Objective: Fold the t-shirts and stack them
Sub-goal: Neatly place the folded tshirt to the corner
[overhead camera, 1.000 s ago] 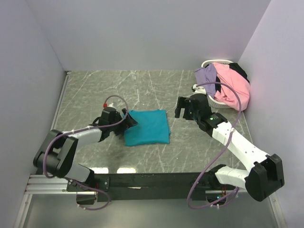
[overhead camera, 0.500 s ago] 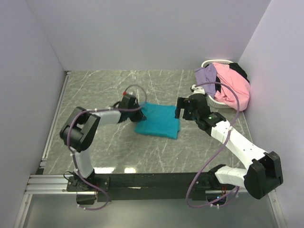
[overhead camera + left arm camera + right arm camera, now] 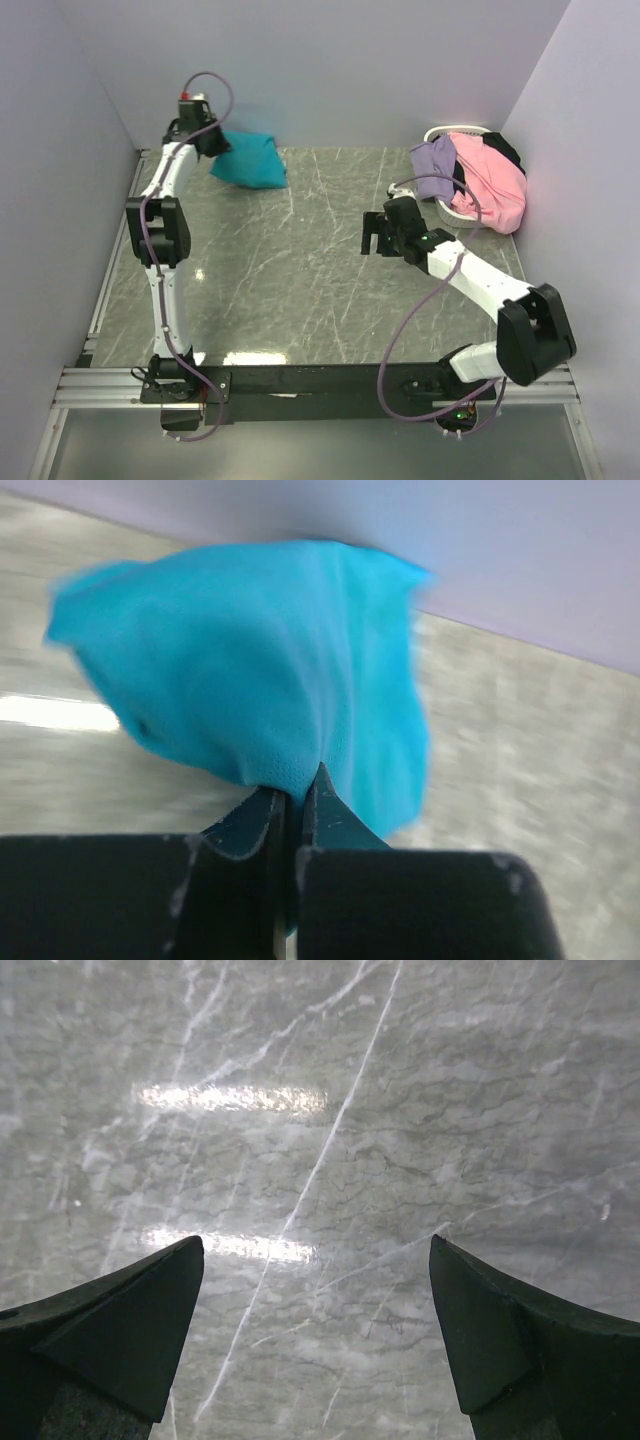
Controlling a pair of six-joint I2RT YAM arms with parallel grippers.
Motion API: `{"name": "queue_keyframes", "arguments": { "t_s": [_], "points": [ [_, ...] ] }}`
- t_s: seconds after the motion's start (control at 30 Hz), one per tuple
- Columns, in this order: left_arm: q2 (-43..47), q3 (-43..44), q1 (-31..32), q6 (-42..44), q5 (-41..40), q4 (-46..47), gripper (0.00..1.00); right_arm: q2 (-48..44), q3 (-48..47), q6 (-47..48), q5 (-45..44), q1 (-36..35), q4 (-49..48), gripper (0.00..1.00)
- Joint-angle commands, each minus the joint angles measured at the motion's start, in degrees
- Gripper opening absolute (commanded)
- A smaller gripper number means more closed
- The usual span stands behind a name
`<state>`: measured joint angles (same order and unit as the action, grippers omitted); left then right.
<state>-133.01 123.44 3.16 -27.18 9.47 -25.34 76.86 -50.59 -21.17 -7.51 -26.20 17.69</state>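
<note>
While the left arm is standing at full reach into the far-left corner of the table (image 3: 300,270), the left gripper (image 3: 292,798) is pinching the teal t-shirt (image 3: 250,160) by a fold of its edge. Fingers are pressing nearly together, with only cloth between them. Shirt is hanging folded into a packet just in front of the back wall (image 3: 330,70), beyond the fingertips. Wrist view is blurring here, so I cannot tell whether the lower cloth is touching the tabletop.

Right gripper (image 3: 315,1260) is hovering over bare marble in the right half of the table, well apart from the teal shirt. Its jaws are standing wide and holding nothing.

At the far-right corner a white basket (image 3: 440,133) is sitting against the side wall. A pink t-shirt (image 3: 490,185) is spilling over its near rim. A lavender t-shirt (image 3: 432,155) is draping over the left side of the basket. A black t-shirt (image 3: 505,148) is showing at the back, touching the pink one. All three are lying heaped and unfolded, near the right gripper but not touching it.
</note>
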Motion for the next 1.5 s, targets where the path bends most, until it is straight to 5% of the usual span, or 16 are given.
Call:
{"name": "queue_keyframes", "arguments": {
  "t_s": [0.0, 0.53, 1.27, 1.37, 1.43, 1.47],
  "points": [
    [-4.9, 7.3, -5.3, 6.3, 1.6, -8.1, 0.01, 3.8, -4.2, 1.5, 1.5, 0.5, -2.0, 1.00],
    [-14.7, 15.3, -19.6, 11.4, 1.9, -6.6, 0.01, 14.9, -10.5, 1.2, 8.6, 0.4, -2.9, 1.00],
    [-13.1, 12.6, -20.9, 19.9, -15.7, 5.8, 0.03, 22.8, -14.5, 0.7, 14.6, 0.4, -4.0, 1.00],
    [-12.9, 11.6, -20.9, 20.1, -16.9, 6.4, 0.11, 23.1, -14.8, 0.8, 15.0, 0.4, -3.7, 1.00],
    [-13.1, 11.6, -20.9, 20.2, -16.4, 6.4, 0.30, 22.9, -14.5, 0.9, 15.5, 0.4, -4.2, 1.00],
    [-12.8, 11.0, -20.9, 20.4, -16.3, 7.0, 0.69, 23.0, -14.3, 0.6, 15.6, 0.4, -4.2, 1.00]
  ]
}}
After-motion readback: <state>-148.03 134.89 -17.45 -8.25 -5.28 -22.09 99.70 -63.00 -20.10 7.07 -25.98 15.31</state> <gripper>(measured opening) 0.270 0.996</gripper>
